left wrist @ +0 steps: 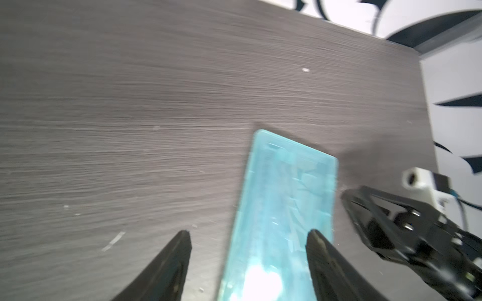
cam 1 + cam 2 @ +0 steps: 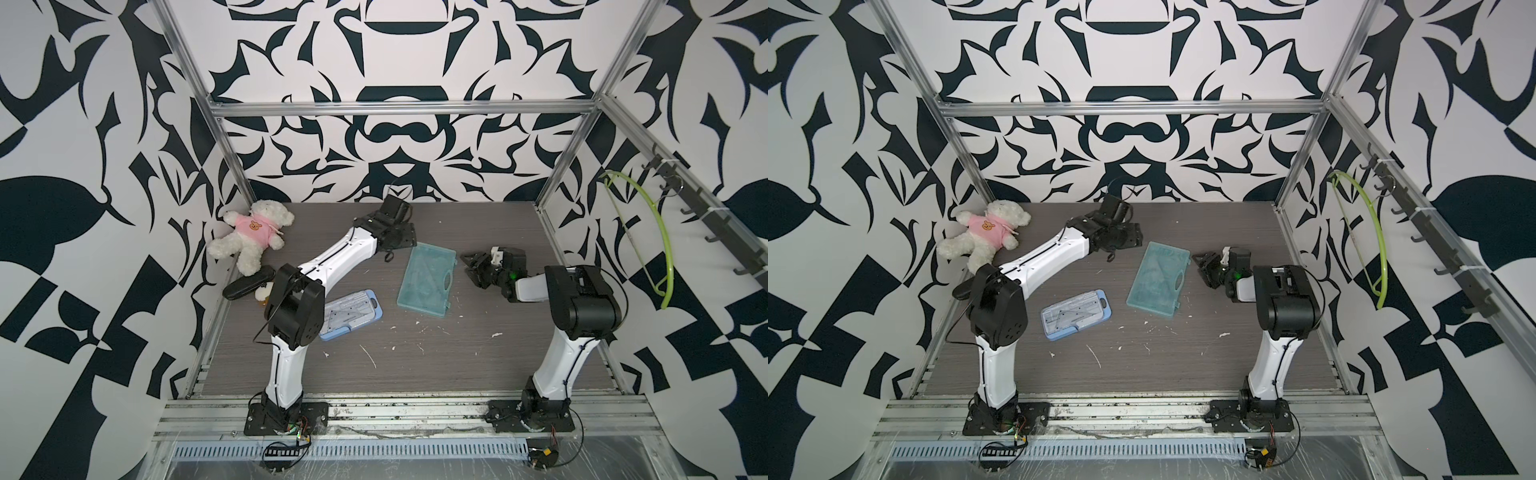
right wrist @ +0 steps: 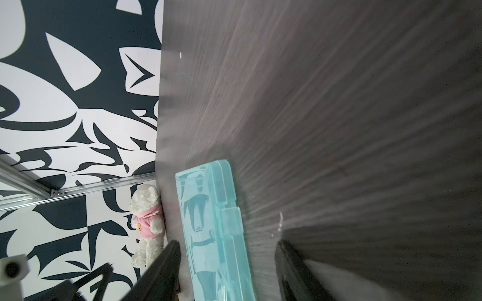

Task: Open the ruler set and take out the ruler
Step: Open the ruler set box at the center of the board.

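The ruler set, a translucent teal plastic case (image 2: 428, 280) (image 2: 1156, 280), lies flat and shut in the middle of the dark table. The ruler itself cannot be made out through the lid. My left gripper (image 2: 405, 237) (image 1: 249, 235) hovers at the case's far left corner, jaws open and empty, with the case (image 1: 284, 208) below them. My right gripper (image 2: 471, 266) (image 3: 228, 246) stands open just off the case's right edge, beside its latch tab (image 3: 230, 219), and touches nothing. In the left wrist view the right gripper (image 1: 365, 206) shows beside the case.
A second clear case with a blue rim (image 2: 351, 313) lies front left, partly behind the left arm. A white teddy bear in pink (image 2: 253, 232) and a black pouch (image 2: 248, 282) sit at the left wall. A green hanger (image 2: 648, 237) hangs on the right wall.
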Available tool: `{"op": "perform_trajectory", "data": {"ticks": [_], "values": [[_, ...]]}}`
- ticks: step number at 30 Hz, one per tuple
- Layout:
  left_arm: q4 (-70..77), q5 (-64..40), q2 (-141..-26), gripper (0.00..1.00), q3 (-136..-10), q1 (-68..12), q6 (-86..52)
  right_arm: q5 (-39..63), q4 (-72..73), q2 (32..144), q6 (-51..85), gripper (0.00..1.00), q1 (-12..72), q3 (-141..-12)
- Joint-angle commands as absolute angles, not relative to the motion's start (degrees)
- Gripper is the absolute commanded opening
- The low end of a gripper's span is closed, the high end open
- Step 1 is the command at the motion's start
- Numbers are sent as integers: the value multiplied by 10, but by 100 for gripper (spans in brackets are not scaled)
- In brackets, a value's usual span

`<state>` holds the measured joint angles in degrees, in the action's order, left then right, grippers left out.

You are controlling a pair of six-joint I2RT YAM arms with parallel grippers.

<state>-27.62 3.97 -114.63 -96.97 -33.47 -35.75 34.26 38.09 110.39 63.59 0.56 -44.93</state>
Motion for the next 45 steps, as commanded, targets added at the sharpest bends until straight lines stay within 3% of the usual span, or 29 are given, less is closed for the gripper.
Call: {"op": "perform_trajectory", "data": {"ticks": [1, 23, 34, 45], "values": [[-233, -22, -1148, 75, -928, -332, -373, 327, 359, 1117, 634, 60, 20, -462], [-255, 4, -1232, 73, -927, -337, -391, 333, 432, 1183, 648, 61, 35, -476], [-258, 4, -1243, 73, -930, -339, -394, 352, 477, 1154, 653, 62, 43, -472], [-251, -3, -1254, 73, -926, -341, -397, 347, 430, 1124, 612, 63, 61, -493]]}}
